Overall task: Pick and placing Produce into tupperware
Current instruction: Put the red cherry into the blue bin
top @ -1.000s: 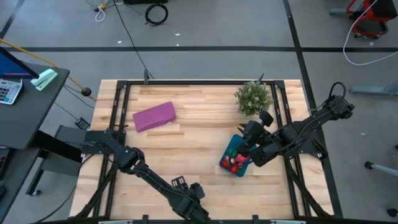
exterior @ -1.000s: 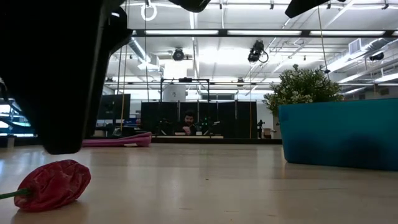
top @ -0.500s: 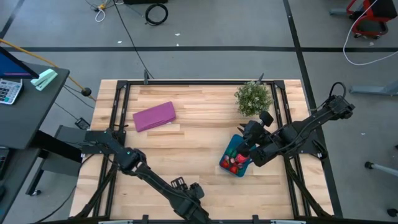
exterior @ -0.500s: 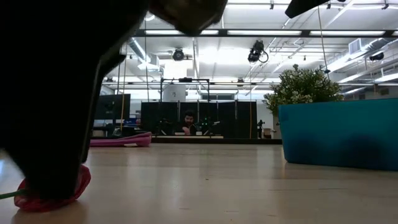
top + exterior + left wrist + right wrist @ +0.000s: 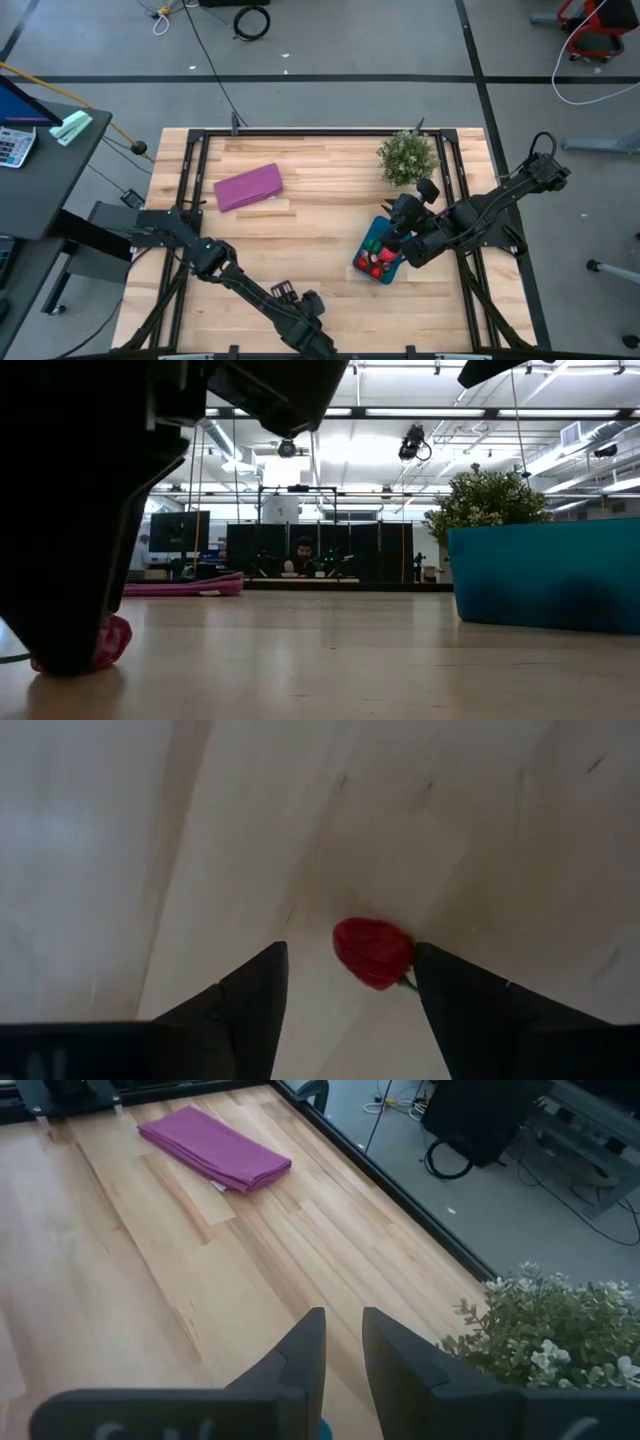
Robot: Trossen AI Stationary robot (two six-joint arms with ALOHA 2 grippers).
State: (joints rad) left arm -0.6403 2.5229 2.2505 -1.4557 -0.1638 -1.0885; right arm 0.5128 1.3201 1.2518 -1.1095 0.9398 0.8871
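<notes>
Left gripper [image 5: 347, 982] open at the near table edge, straddling a red pepper [image 5: 373, 951], visible only in left wrist and low views. High view: right gripper [image 5: 396, 243] nearly closed, empty, over the teal tupperware [image 5: 373, 238] with produce inside.

- I see the wooden table [image 5: 320, 225] from straight above, framed by dark rails.
- My left gripper [image 5: 312, 338] sits low at the table's near edge — its fingers are too dark and foreshortened for me to read.
- My right gripper [image 5: 392, 243] hangs over the teal tupperware [image 5: 373, 240], which lies toward the right side of the table.
- Red produce [image 5: 378, 262] is inside the tupperware, bunched at its near end.
- The potted plant [image 5: 406, 158] stands just beyond the tupperware, near the far right corner.
- A flat purple object [image 5: 248, 187] lies on the far left part of the table — well apart from everything else.
</notes>
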